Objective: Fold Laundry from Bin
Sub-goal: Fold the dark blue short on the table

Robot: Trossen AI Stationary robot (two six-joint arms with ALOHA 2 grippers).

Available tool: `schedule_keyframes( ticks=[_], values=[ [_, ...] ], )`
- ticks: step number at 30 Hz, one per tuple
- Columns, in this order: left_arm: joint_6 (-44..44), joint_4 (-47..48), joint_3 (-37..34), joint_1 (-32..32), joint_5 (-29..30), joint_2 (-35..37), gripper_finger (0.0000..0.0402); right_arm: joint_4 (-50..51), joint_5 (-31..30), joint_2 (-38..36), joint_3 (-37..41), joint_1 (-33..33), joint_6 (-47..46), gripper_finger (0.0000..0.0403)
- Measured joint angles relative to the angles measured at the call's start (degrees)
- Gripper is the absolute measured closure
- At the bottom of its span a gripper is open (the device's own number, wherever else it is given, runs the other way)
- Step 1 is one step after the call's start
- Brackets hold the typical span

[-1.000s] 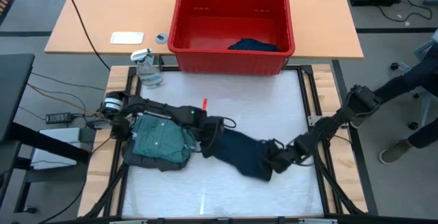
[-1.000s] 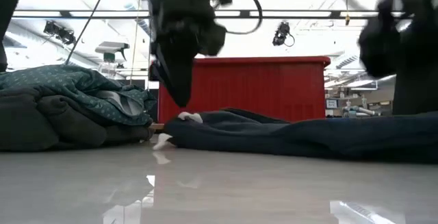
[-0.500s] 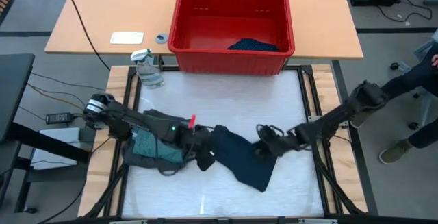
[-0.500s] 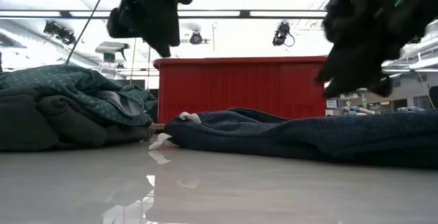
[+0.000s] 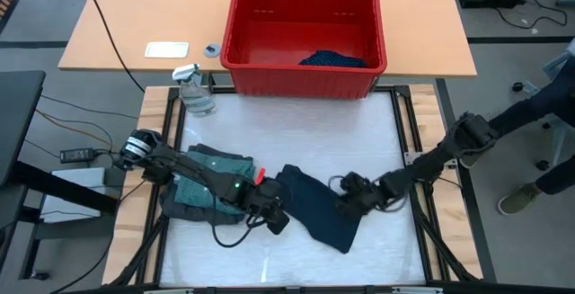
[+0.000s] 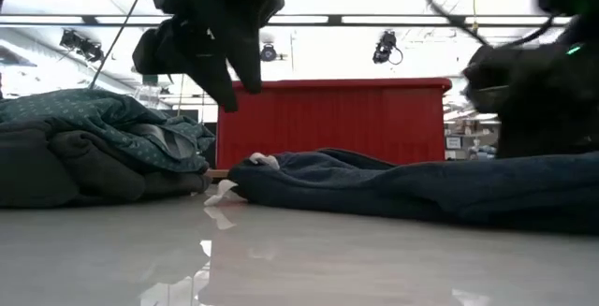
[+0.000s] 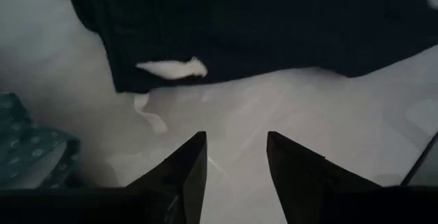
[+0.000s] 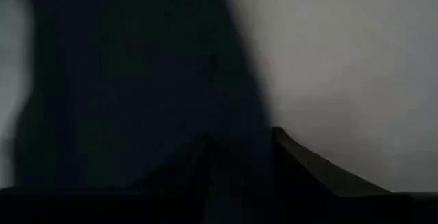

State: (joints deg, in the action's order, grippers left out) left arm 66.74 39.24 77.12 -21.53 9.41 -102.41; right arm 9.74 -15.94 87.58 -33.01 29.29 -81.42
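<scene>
A navy garment lies flat in the middle of the white table, its white label at the left end. My left gripper hangs open just near-left of that end, over bare table, touching nothing. My right gripper stands open at the garment's right edge. A folded teal-green dotted T-shirt rests on a dark grey piece at the table's left. The red bin stands beyond the far edge with a navy dotted piece inside. My right gripper's fingers stand over the navy garment's right edge, slanting down from the table's right. The dark cloth reaches between them. Whether they touch it I cannot tell.
A spray bottle stands at the table's far left corner. A white card and a small round thing lie on the wooden desk beside the bin. A person's leg shows at the right. Bare table lies along the near edge.
My left gripper has gone from the navy garment's left end toward the table's near edge, rising a little and rolling its wrist. My right gripper rose off the garment toward the far edge, then came back down at its right edge. The garment lies flat as before.
</scene>
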Motion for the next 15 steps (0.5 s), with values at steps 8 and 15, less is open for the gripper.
schedule_keyframes(
  ticks=[8, 15],
  values=[
    [3.5, -1.9, 0.0, -1.0, 1.4, 0.0, 0.0243, -14.2, 10.2, -6.3, 0.2, 7.5, -2.4, 0.0242],
    [4.5, -6.7, 0.0, -2.8, 4.5, -0.1, 0.0243, 0.4, -0.9, -11.6, 0.3, 4.6, 0.6, 0.0242]
  ],
)
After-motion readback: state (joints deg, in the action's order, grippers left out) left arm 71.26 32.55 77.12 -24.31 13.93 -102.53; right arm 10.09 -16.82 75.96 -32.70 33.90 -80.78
